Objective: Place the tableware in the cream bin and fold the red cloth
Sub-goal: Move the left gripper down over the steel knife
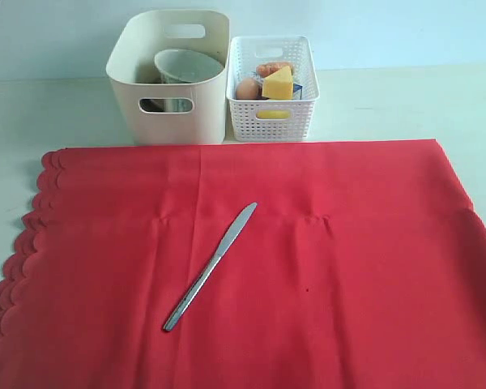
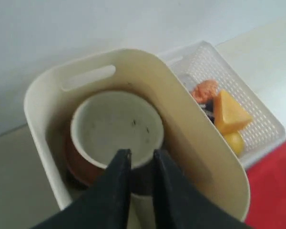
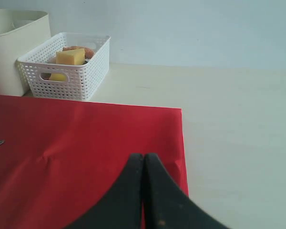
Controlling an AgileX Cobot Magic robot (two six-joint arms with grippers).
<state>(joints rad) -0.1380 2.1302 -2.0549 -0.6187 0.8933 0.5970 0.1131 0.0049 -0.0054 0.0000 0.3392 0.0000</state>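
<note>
Red cloth (image 1: 348, 267) bears one knife (image 1: 211, 264); one bowl (image 2: 117, 124) sits in cream bin (image 1: 130, 93); left pincer (image 2: 139, 155) narrowly parted, right pincer (image 3: 143, 156) closed.

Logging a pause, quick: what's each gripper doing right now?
Left gripper: open a crack, holding nothing, above the cream bin.
Right gripper: shut, empty, over the red cloth.

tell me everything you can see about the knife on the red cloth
The knife is a plain table knife that looks like one piece of silvery metal, with a slim handle widening into a shorter blade with a rounded tip. It lies flat and slanted on the red cloth, left of the cloth's middle. The blade end points roughly toward the white basket and the handle end toward the near edge. Only the cloth touches it, and nothing holds it.
</note>
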